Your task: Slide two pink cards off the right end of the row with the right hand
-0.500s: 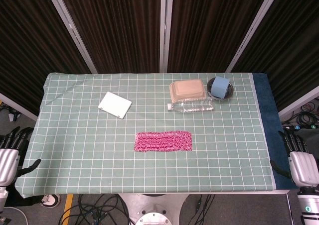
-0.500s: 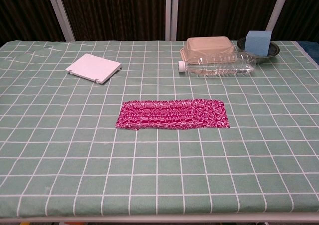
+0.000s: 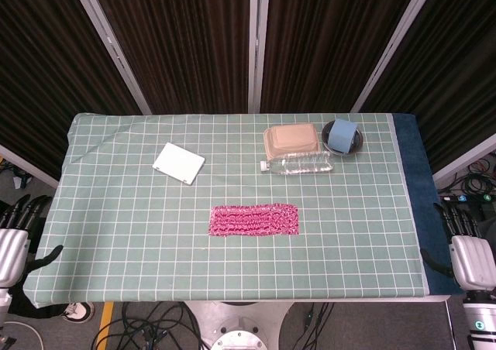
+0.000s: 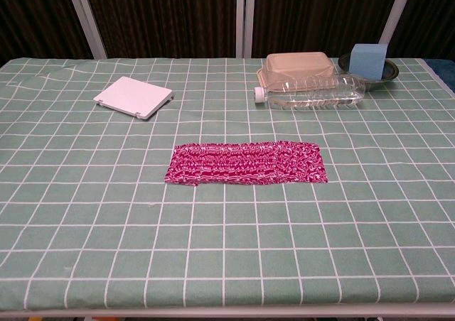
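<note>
A row of overlapping pink patterned cards (image 3: 254,220) (image 4: 247,162) lies flat near the middle of the green checked tablecloth (image 3: 116,203). My right hand (image 3: 466,245) hangs beside the table's right edge, above the tabletop level, fingers apart and holding nothing. My left hand (image 3: 14,238) hangs off the left edge, likewise with fingers spread and nothing in it. Both hands are far from the cards. The chest view shows neither hand.
A white flat box (image 3: 179,162) (image 4: 134,96) lies at the back left. A clear plastic bottle (image 3: 297,164) (image 4: 311,94) lies on its side behind the cards, with a beige lidded container (image 3: 292,140) and a dark bowl holding a blue block (image 3: 342,135) beyond it.
</note>
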Controlling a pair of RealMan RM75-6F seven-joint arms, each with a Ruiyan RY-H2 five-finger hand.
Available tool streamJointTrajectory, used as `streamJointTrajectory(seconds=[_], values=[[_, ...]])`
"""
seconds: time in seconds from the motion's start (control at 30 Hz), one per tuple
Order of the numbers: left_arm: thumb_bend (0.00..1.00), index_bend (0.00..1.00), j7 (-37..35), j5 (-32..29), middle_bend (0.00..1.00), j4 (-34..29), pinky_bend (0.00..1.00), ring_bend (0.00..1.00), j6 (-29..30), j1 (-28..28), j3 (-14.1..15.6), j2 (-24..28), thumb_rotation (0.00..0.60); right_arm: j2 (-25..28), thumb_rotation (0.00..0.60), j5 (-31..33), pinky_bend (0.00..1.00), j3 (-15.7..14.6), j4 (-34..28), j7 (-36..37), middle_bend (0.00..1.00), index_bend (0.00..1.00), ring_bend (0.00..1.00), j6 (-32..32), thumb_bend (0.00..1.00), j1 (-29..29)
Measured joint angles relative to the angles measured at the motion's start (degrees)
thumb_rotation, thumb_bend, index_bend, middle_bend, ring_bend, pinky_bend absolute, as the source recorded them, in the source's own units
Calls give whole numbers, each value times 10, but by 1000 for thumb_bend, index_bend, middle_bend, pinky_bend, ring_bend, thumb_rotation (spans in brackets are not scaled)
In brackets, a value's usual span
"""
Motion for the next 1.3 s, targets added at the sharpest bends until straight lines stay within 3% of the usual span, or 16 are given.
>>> streamJointTrajectory(seconds=[0.33, 0.4, 0.47, 0.57, 0.63, 0.7, 0.73, 0.8, 0.83, 0.9, 1.0, 1.3], values=[[189, 100, -12, -6, 102, 17, 155, 36, 0, 7, 5, -16, 600, -2, 600, -20, 0, -7, 13, 4, 0, 0, 0, 2, 201, 3], [189, 100, -12, -5, 102, 20, 155, 36, 0, 6, 5, -17, 600, -1, 600, -25, 0, -6, 14, 4, 0, 0, 0, 5, 242, 4], [189, 100, -13, -5, 102, 22, 154, 36, 1, 6, 4, -18, 600, -2, 600, -30, 0, -5, 15, 6, 0, 0, 0, 9, 368, 5], [190, 101, -14, -5, 102, 22, 154, 36, -1, 5, 4, -17, 600, -6, 600, -38, 15, -4, 16, 5, 10, 0, 7, 9, 900, 11], [189, 100, -12, -4, 102, 22, 154, 36, -1, 5, 5, -18, 600, -9, 600, -41, 160, -2, 18, -2, 67, 0, 119, 9, 1000, 14], [189, 100, -10, -4, 102, 22, 154, 36, -1, 6, 5, -19, 600, -14, 600, -48, 379, 1, 19, -15, 193, 0, 329, 8, 1000, 22], [189, 100, -10, -4, 102, 22, 154, 36, -1, 6, 6, -20, 600, -17, 600, -52, 485, 2, 19, -18, 306, 0, 454, 7, 1000, 26], [189, 100, -10, -6, 102, 23, 155, 36, -2, 6, 6, -22, 600, -24, 600, -61, 589, 5, 19, -21, 488, 0, 592, 3, 1000, 38], [189, 100, -10, -6, 102, 24, 154, 36, -2, 6, 6, -22, 600, -26, 600, -64, 664, 5, 19, -23, 660, 0, 707, 0, 1000, 43], [190, 100, -11, -7, 102, 26, 155, 36, -4, 6, 7, -23, 600, -34, 600, -73, 733, 6, 19, -31, 818, 5, 820, -9, 1000, 54], [190, 100, -15, -10, 102, 31, 154, 36, -6, 6, 6, -24, 600, -45, 600, -82, 766, 3, 17, -38, 870, 25, 877, -30, 1000, 69], [190, 101, -33, -16, 102, 50, 155, 36, -13, 7, 7, -28, 600, -65, 600, -54, 767, -11, -32, -107, 886, 28, 881, -150, 1000, 115]])
